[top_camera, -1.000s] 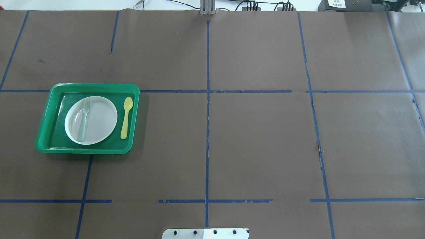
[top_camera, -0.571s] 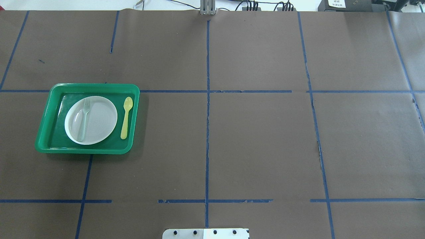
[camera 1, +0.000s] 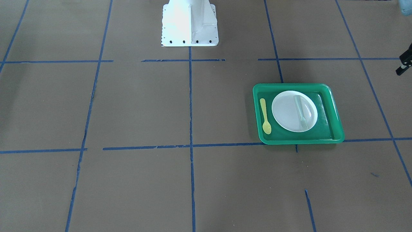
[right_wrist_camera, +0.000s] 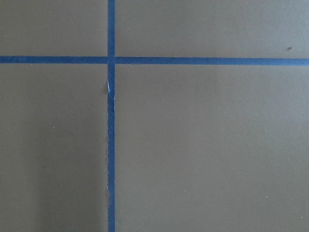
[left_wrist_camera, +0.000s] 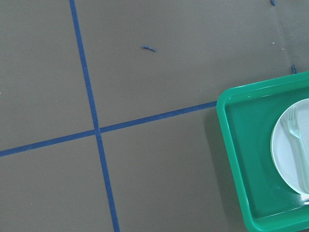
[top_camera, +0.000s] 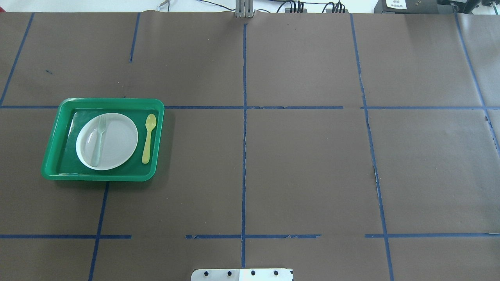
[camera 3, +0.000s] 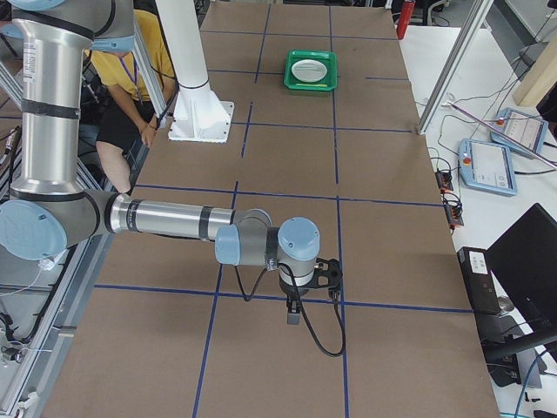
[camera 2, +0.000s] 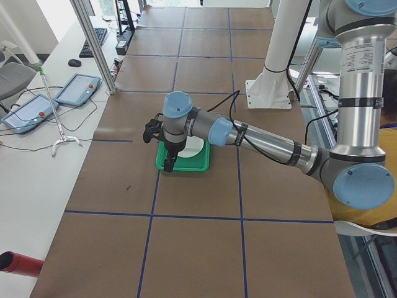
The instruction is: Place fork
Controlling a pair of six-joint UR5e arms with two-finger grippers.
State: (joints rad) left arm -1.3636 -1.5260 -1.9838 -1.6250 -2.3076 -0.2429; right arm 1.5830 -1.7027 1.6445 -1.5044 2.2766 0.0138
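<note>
Overhead exterior shows the green tray (top_camera: 52, 156) at about 9 o'clock from the middle of the brown-covered table (top_camera: 304, 164), which is crossed by blue tape lines (top_camera: 244, 156). A white plate (top_camera: 117, 144) rests inside the tray, and the fork (top_camera: 98, 138) lies on the plate's 9 o'clock half with its tines toward 12 o'clock and its handle toward 6 o'clock. The yellow spoon (top_camera: 148, 137) lies on the tray floor at 3 o'clock from the plate, apart from it, bowl toward 12 o'clock. No arm reaches into this view. In the exterior left view the left gripper (camera 2: 168, 164) points down and overlaps the tray's 9 o'clock rim; whether its jaws are apart or together I cannot tell. In the exterior right view the right gripper (camera 3: 293, 315) points down over bare table near a tape crossing, well apart from the tray, and how its jaws stand I likewise cannot tell.
</note>
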